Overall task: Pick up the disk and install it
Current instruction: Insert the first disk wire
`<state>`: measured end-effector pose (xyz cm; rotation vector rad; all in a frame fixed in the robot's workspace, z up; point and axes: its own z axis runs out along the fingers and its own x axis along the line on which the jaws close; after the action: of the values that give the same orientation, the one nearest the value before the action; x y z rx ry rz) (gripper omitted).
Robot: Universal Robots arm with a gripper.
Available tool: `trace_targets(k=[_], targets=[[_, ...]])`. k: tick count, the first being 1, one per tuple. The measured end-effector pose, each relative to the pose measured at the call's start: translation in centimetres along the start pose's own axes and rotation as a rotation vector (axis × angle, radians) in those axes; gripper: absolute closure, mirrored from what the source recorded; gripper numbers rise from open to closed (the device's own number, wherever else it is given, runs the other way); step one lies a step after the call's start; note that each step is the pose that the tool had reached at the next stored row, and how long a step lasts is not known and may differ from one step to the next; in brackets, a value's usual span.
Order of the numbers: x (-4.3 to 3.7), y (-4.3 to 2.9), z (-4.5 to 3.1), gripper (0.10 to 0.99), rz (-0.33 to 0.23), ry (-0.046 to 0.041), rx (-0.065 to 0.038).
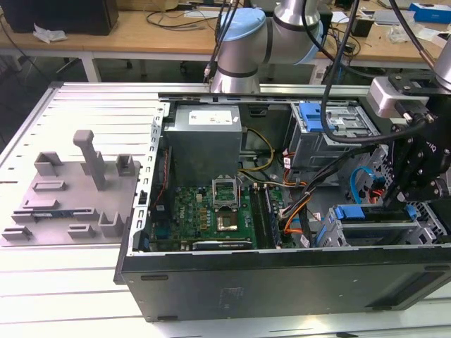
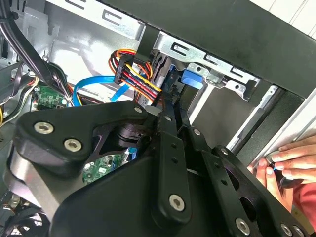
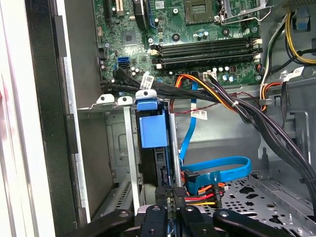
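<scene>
The one gripper (image 2: 174, 106) has its two fingers (image 2: 168, 158) drawn close together on the middle of the disk (image 3: 162, 170), which stands on edge in a slot of the metal cage (image 3: 111, 148), a blue tab (image 3: 153, 129) at each end. In the exterior view that cage is at 4 o'clock in the open case (image 1: 282, 282), and a second drive (image 1: 331, 121) with a blue frame lies at 1 o'clock. A person's two hands are just beside the case wall, and one blue cable (image 3: 217, 170) loops near the cage.
</scene>
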<state>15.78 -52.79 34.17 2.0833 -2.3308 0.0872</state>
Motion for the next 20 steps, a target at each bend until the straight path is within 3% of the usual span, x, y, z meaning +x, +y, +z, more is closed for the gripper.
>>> trace_targets(k=[20], targets=[[-0.01, -0.07, 0.11, 0.922, 0.0, -0.0001, 0.0]])
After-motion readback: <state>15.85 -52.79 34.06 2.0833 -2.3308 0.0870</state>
